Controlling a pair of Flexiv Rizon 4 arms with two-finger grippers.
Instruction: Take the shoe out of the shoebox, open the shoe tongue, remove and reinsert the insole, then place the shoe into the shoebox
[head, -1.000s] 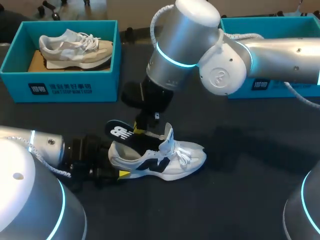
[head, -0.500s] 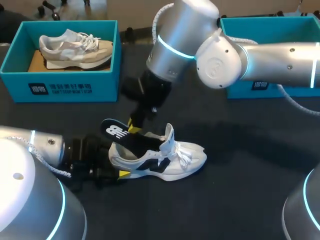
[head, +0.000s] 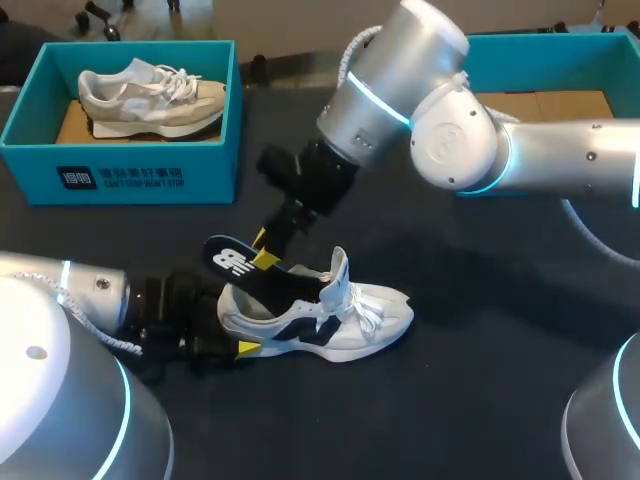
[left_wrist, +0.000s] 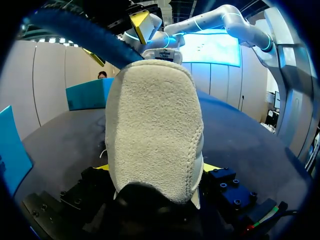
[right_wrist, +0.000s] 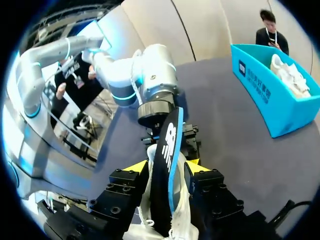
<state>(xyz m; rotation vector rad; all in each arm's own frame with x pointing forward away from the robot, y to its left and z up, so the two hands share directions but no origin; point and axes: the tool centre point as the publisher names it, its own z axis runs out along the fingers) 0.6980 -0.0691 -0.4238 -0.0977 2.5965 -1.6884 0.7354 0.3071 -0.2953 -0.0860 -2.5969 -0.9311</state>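
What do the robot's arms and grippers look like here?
The left arm and right arm are silver-grey cylinders with glowing cyan joint rings. A white cable runs along the right arm. The left gripper and right gripper are black, blocky, yellow-tipped.

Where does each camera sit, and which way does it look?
Head: above and behind, looking down on the table; left arm and right arm show.
Left wrist: on the left arm, facing the shoe heel in the left gripper.
Right wrist: on the right arm, facing the insole in the right gripper, left arm beyond.
All show the shoe.
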